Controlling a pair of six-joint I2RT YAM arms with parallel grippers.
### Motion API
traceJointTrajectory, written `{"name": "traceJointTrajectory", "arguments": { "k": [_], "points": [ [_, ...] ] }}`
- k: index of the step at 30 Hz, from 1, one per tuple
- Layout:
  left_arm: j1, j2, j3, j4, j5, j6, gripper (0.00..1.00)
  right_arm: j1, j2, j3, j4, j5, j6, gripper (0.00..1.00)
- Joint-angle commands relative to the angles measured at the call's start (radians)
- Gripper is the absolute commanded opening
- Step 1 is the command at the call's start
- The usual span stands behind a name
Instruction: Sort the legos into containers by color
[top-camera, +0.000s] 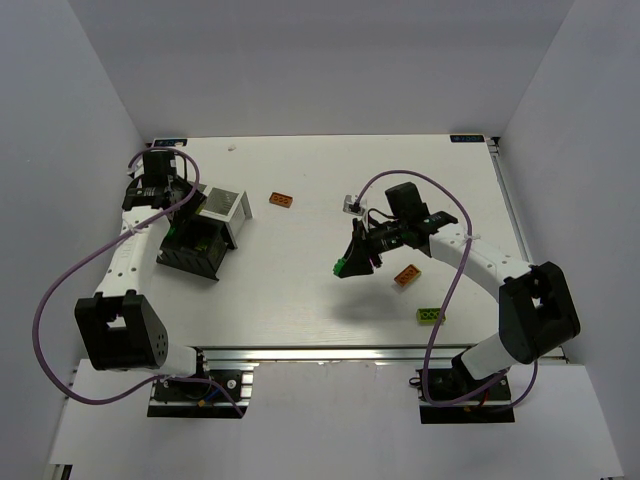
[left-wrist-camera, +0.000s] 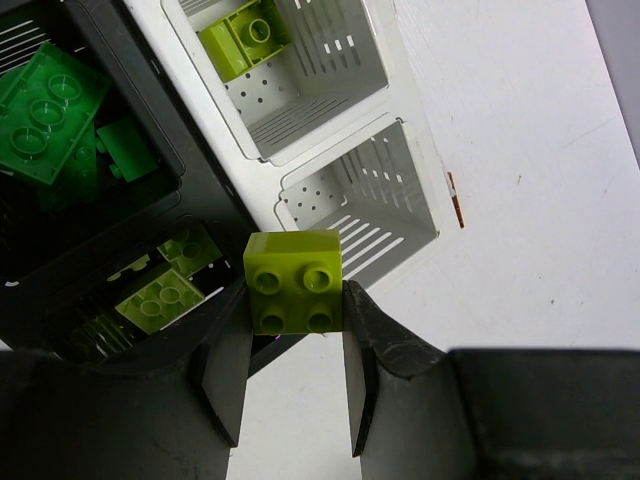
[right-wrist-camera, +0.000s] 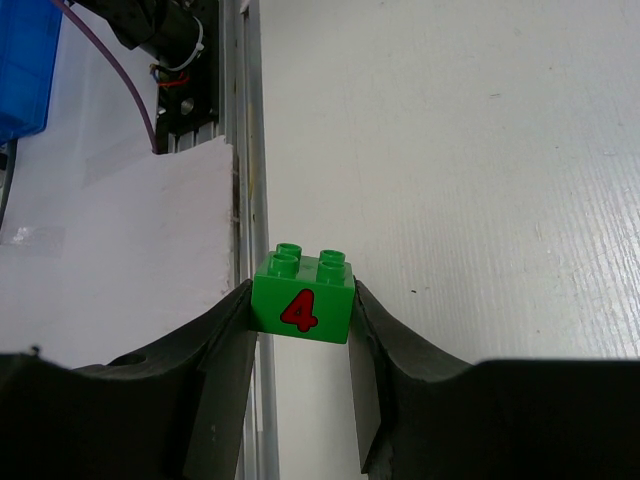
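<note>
Both pincers are loaded at this point. A lime 2x2 brick (left-wrist-camera: 295, 280) is pinched by its sides, studs toward the wrist camera, in the left pincer (left-wrist-camera: 295, 305), which is hung over the containers at the left of the bench (top-camera: 330, 160), presumably so the brick can be dropped straight in. Just beneath it, the black container (left-wrist-camera: 195, 175) is seen with green plates in one section and lime pieces in the nearer one. A lime piece is also sitting in the white container (left-wrist-camera: 330, 60), so which box is meant for lime can't really be called from here. The held brick does seem lined up closer to the black one's lime section. On the other side, a green brick with a red 4 (right-wrist-camera: 302, 300) is clamped by its side faces in the right pincer (right-wrist-camera: 300, 315). It appears to be raised off the bench around the middle, probably so it can be carried across without snagging anything. Loose on the bench are an orange brick (top-camera: 282, 199) near the white container, a second orange brick (top-camera: 407, 275), and a lime brick (top-camera: 430, 316) toward the front right. Sorting is judged well along but not finished.
</note>
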Motion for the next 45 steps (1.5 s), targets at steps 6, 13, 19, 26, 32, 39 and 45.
{"name": "traceJointTrajectory", "arguments": {
  "k": [6,13,19,26,32,39,45],
  "points": [
    [0.006,-0.033,0.002,0.020,0.005,0.007,0.00,-0.002,-0.015,0.016,-0.010,-0.044,-0.025,0.00],
    [0.004,-0.004,0.036,0.014,-0.027,0.013,0.00,-0.002,-0.019,0.011,0.001,-0.058,-0.022,0.00],
    [0.016,0.052,0.079,0.037,-0.024,0.009,0.00,-0.002,-0.026,0.001,0.009,-0.060,-0.022,0.00],
    [0.032,0.141,0.172,0.029,-0.065,0.013,0.00,-0.002,-0.039,-0.010,0.007,-0.055,-0.031,0.00],
    [0.064,0.200,0.200,0.026,-0.053,0.021,0.00,-0.002,-0.044,-0.016,0.006,-0.057,-0.036,0.00],
    [0.081,0.252,0.235,0.021,-0.011,0.021,0.32,-0.004,-0.047,-0.019,0.000,-0.055,-0.046,0.00],
    [0.081,0.249,0.258,0.011,-0.014,0.021,0.73,-0.005,-0.052,-0.022,-0.002,-0.052,-0.050,0.00]
  ]
}}
